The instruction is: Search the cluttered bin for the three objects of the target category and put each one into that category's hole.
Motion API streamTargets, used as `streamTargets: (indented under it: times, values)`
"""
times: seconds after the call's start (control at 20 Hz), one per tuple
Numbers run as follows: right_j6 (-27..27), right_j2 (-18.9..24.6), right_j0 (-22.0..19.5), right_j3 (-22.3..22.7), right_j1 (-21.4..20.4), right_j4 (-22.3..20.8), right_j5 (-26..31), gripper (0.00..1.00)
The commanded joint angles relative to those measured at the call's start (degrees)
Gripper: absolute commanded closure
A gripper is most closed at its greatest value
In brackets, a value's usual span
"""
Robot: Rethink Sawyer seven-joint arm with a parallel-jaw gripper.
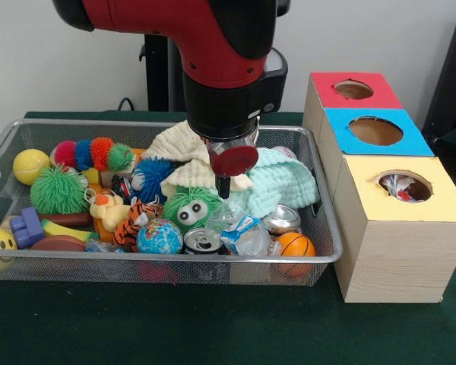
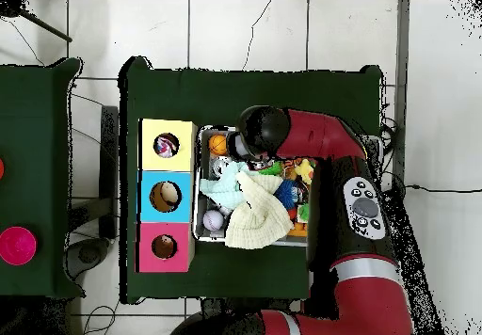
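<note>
1. The arm [image 1: 213, 46] comes down over the middle of the wire bin [image 1: 7, 144], and its gripper [image 1: 225, 186] hangs low among the clutter, just above a crumpled plastic bottle [image 1: 239, 228].
2. A red round disc [image 1: 234, 160] sits at the gripper's front, with a dark tip below it; whether the jaws are released or clenched cannot be told from either view.
3. Behind the gripper lie a cream cloth [image 1: 178, 144] and a mint cloth [image 1: 285, 182], the mint one toward the boxes.
4. Just beside the gripper's tip sits a green fuzzy toy with eyes [image 1: 190, 209].
5. At the bin's front edge lie a can [image 1: 204, 242], a globe ball [image 1: 159, 237] and a small basketball [image 1: 295, 245]; a second can [image 1: 281, 219] rests behind the basketball.
6. Farther along are a tiger toy [image 1: 133, 220], a blue pom ball [image 1: 152, 176], a green spiky ball [image 1: 57, 190], a striped caterpillar [image 1: 91, 154] and a yellow ball [image 1: 30, 166].
7. Beside the bin stand three boxes in a row, each with a round hole on top: the yellow box [image 1: 403, 209], the blue box [image 1: 376, 131] and the red box [image 1: 353, 90].
8. Something crumpled, white with red, shows inside the yellow box's hole.
9. In the overhead view the arm [image 2: 320, 138] covers much of the bin [image 2: 200, 185], with the cream cloth [image 2: 254, 220] lying beside the arm.
</note>
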Motion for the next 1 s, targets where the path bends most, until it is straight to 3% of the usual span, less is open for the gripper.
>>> streamTargets:
  times: [0.05, 0.45, 0.75, 1.0]
  values:
    - [-16.7, 5.7, -2.7, 4.1, 2.1, -3.9, -3.1, 1.00]
    - [-15.2, 6.7, -3.1, 5.5, 0.7, -3.8, -2.1, 1.00]
    - [-10.2, 6.1, -1.1, 8.7, -0.4, -3.4, -5.3, 1.00]
    - [-11.0, 5.6, -1.3, 8.8, 0.4, -4.8, -7.4, 1.00]
